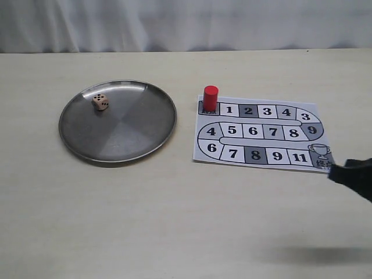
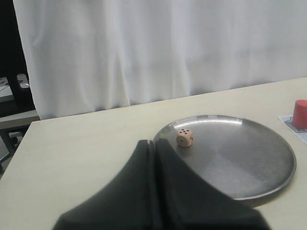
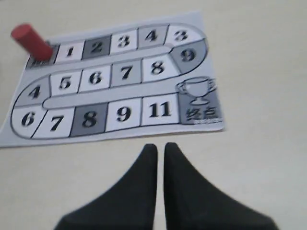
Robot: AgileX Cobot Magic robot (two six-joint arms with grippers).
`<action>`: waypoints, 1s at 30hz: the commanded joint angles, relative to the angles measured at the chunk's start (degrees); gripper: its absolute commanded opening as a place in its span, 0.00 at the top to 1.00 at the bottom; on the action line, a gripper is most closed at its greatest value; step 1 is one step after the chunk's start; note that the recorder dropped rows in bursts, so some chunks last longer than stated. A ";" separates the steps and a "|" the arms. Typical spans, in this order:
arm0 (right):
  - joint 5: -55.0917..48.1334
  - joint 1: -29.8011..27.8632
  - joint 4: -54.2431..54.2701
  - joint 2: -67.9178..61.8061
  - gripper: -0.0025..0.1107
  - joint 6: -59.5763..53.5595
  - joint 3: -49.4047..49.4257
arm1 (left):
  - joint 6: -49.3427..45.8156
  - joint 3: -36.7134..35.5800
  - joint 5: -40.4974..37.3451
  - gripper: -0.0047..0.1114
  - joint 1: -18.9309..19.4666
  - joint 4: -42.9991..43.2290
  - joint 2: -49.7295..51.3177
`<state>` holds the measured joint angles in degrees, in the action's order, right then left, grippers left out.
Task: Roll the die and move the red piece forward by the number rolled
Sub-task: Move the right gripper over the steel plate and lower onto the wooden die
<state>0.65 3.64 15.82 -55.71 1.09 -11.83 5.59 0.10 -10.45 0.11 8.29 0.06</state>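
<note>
On the pale counter (image 1: pixel 174 232), exterior view: the small tan wooden die (image 1: pixel 100 102) lies inside the round steel plate (image 1: pixel 133 139), and its top pips are too small to read. The red cylindrical piece (image 1: pixel 210 97) stands upright on the grey start square of the numbered paper board (image 1: pixel 256 133).

Left wrist view: the left fingers (image 2: pixel 154 143) are pressed together, holding nothing.

Right wrist view: the right fingers (image 3: pixel 156 151) are nearly together with a slim gap, empty, near the board's finish corner.

Assessment: the piece is not yet advanced. Rolling and reading the die and moving the piece remain.
</note>
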 commanded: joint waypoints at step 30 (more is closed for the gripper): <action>-11.67 37.85 -0.25 -86.03 0.33 -18.90 -100.18 | 0.05 -0.10 0.52 0.96 -0.14 0.00 -0.06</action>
<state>-9.87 41.31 15.82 -136.75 -15.54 -105.47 5.59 0.10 -10.45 0.11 8.29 0.06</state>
